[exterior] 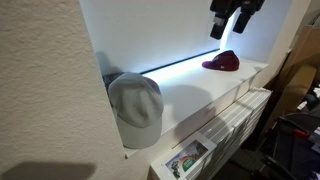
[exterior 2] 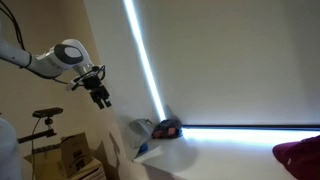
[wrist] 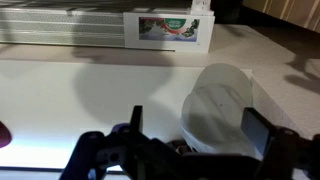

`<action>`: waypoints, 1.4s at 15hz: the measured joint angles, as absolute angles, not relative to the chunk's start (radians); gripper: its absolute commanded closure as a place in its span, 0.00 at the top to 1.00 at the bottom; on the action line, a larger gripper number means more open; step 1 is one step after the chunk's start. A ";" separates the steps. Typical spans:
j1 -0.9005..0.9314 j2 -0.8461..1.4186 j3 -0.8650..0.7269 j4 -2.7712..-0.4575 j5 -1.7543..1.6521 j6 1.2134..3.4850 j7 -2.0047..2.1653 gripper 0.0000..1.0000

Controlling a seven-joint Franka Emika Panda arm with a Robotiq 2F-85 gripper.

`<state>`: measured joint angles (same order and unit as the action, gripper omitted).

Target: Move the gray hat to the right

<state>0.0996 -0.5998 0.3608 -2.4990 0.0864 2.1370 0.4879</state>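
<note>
- Wrist view, left to right: a dark red sliver at the left edge, too little to name. Next comes bare white worktop [wrist: 60,90], then the gray hat [wrist: 222,100] lying right of centre. The gripper [wrist: 197,125] comes in from the bottom, its two fingers [wrist: 135,120] spread wide with nothing held. The hat shows in the gap between them, but this view does not tell how far below it lies.
- Above the hat in the same view, a printed card [wrist: 170,28] stands against a slatted white front.
- In an exterior view, a textured wall [exterior: 50,80] fills the left and the gray hat [exterior: 135,105] sits just beside it, at the worktop's left end. The maroon cap [exterior: 222,63] lies at the far right end, well apart. The gripper [exterior: 232,20] hangs high above that cap, touching neither. This height is what the wrist view leaves out.
- In an exterior view, the arm [exterior 2: 62,58] reaches in from the left with the gripper [exterior 2: 100,97] in mid-air; only here does the arm show. A pale shape low in the far corner may be the hat, too blurred to be sure. The maroon cap [exterior 2: 300,158] is cut off at the lower right.
- Counted: one gray hat, one maroon cap, one card, one arm, one gripper with two fingers.
</note>
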 measured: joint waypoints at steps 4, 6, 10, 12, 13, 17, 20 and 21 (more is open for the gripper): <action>0.099 -0.600 0.360 -2.486 0.082 2.171 0.513 1.00; 0.099 -0.597 0.360 -2.427 0.044 2.233 0.503 1.00; 0.130 -0.493 0.339 -2.219 0.044 2.194 0.332 1.00; 0.158 -0.399 0.305 -2.173 0.073 2.223 0.230 1.00; 0.173 -0.355 0.280 -2.175 0.099 2.248 0.165 1.00; 0.207 -0.205 0.192 -2.196 0.186 2.240 -0.082 1.00; 0.208 -0.159 0.181 -2.196 0.186 2.222 -0.118 1.00; 0.210 -0.159 0.182 -2.196 0.186 2.220 -0.118 1.00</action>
<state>0.2097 -0.1594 0.1815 -2.1959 0.1860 2.2203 -0.1184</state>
